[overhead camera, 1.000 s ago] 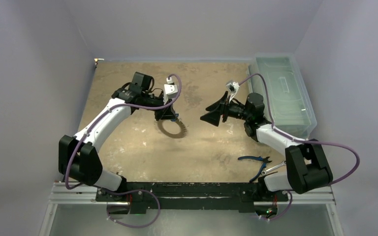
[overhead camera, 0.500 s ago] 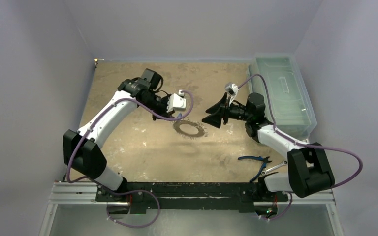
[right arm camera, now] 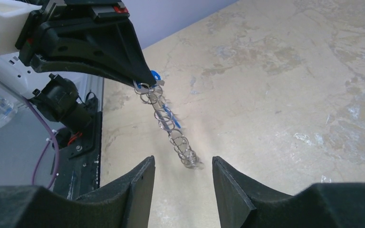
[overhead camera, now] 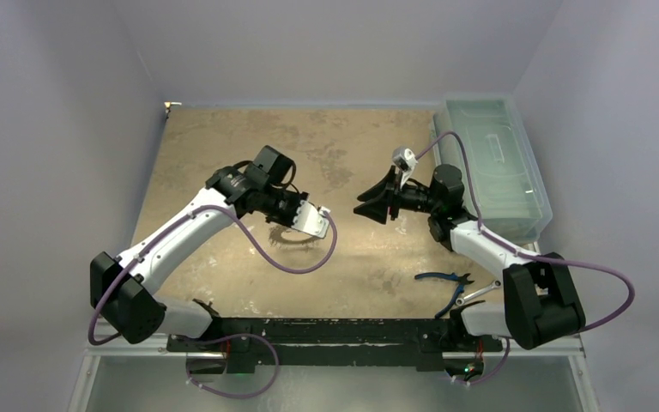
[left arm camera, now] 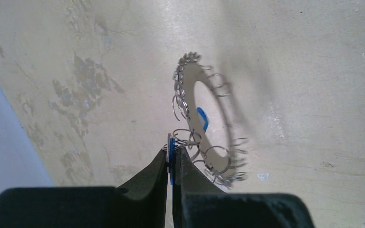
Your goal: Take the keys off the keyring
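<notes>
The keyring (left arm camera: 190, 88) is a thin grey ring fringed with small split rings and keys, with a blue-headed key (left arm camera: 202, 118) across its middle. My left gripper (left arm camera: 172, 148) is shut on a blue-headed key at the ring's edge, and the ring hangs from it over the table. In the top view the ring (overhead camera: 299, 239) shows just below the left gripper (overhead camera: 290, 225). The right wrist view shows the ring (right arm camera: 171, 128) edge-on, hanging from the left gripper's fingers (right arm camera: 123, 52), its low end near the table. My right gripper (right arm camera: 184, 164) is open and empty, facing the ring; it also shows in the top view (overhead camera: 372, 200).
A clear plastic box (overhead camera: 493, 163) stands at the table's right edge. Blue-handled pliers (overhead camera: 446, 279) and a silver wrench (overhead camera: 478, 293) lie by the right arm's base. The tan table (overhead camera: 223, 146) has grey walls on three sides.
The left arm kept the ring nearly in place, with its wrist turning over. The right gripper closed about halfway and shifted slightly.
</notes>
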{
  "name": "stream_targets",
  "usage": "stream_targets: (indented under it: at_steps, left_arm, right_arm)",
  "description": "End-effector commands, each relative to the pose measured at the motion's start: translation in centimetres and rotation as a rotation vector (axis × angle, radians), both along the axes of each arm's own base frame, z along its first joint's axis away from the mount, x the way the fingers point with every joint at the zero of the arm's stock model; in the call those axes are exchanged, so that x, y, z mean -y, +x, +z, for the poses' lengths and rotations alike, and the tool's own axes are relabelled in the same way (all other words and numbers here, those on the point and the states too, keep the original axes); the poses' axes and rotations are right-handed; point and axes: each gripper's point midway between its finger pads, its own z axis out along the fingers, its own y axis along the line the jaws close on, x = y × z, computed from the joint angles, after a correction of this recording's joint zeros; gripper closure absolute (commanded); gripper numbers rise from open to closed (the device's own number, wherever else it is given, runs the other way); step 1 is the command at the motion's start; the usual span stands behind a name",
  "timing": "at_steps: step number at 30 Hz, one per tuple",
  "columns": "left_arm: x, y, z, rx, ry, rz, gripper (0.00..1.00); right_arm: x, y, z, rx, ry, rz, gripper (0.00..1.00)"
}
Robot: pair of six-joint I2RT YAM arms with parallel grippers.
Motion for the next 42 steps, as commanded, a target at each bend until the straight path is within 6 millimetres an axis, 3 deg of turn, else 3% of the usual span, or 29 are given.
stream_targets:
  at_steps: [1,11,28,35,42]
  left_arm:
    - [1.7,0.4,2.4,0.069,-0.057,-0.057,1.00]
    - [2.6,-0.1,3.4,0.114,-0.125,-0.084,1.00]
    - [5.0,-1.2,1.2,-0.427,-0.166,0.427,1.00]
    - [7.2,-3.3,0.4,-0.733,-0.192,0.588,1.00]
    - [8.5,-3.1,1.6,-0.826,-0.295,0.673,1.00]
  right_arm:
    - [-0.4,-0.8,1.6,0.072,0.028,0.034,0.50]
    - [-1.0,-1.5,1.4,0.096,0.030,0.061,0.55]
    - [-0.8,-0.2,3.1,0.115,-0.011,0.017,0.57]
    - [-0.5,0.1,2.7,0.148,-0.074,0.010,0.64]
    - [-0.8,-1.5,2.5,0.134,-0.054,0.074,0.68]
